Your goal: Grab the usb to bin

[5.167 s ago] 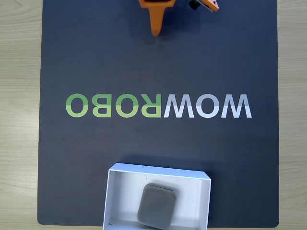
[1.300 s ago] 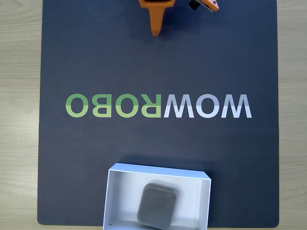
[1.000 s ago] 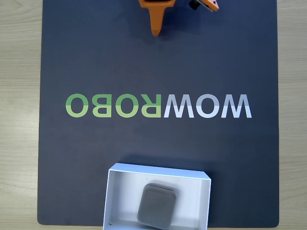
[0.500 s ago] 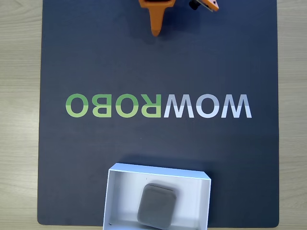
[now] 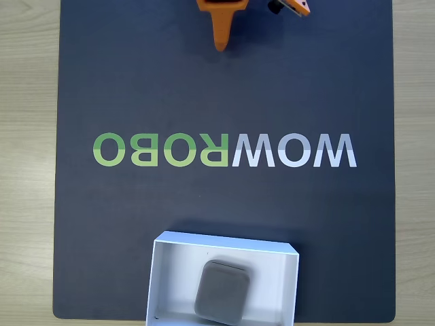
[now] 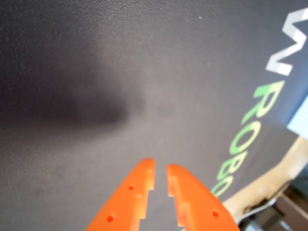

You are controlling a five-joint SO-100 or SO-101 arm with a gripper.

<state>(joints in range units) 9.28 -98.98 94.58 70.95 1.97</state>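
My gripper [image 6: 160,173] sits at the top edge of the dark mat [image 5: 136,81] in the fixed view, fingers nearly together with a thin gap, holding nothing. The usb [image 5: 222,293] lies flat inside the bin [image 5: 170,272] at the mat's bottom edge, well apart from me.

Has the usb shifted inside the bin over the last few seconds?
No. The usb lies in the same spot in the bin, same distance below the WOWROBO lettering in the fixed view.
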